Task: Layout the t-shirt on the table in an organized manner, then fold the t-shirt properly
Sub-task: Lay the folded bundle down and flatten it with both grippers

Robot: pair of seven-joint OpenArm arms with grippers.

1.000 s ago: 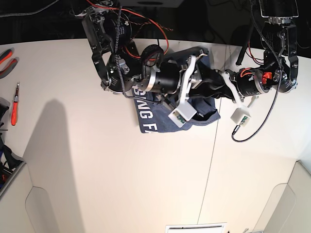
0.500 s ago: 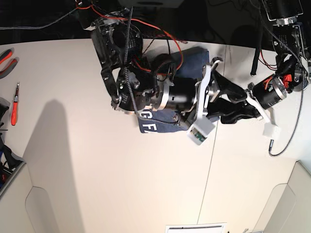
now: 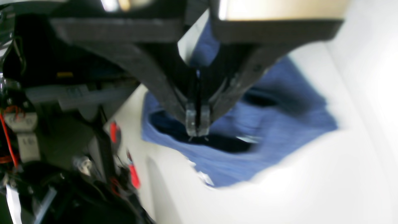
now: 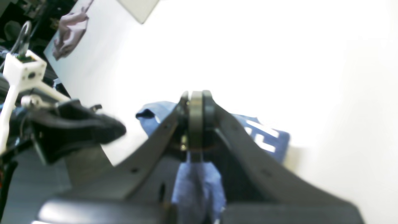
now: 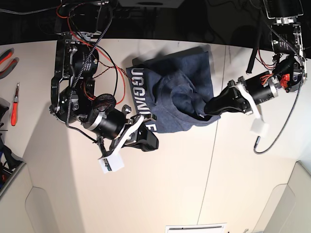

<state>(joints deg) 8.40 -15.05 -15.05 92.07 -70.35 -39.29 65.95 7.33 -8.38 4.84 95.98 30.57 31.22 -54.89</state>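
The navy t-shirt lies crumpled on the off-white table, white lettering along its left edge. My right gripper sits at the shirt's lower left corner. In the right wrist view this gripper is shut, with blue cloth visible beyond its fingers. My left gripper reaches in at the shirt's lower right edge. The left wrist view shows it shut, tips in the air above the t-shirt, holding nothing.
Red-handled tools lie at the table's far left edge. A thin dark seam runs down the table right of centre. Behind the shirt, the table's far edge meets a dark background with cables.
My right arm has swung off the top of the shirt to its lower left corner and its jaws have closed. The shirt now shows uncovered, lettering visible. The left gripper stays shut at the right edge.
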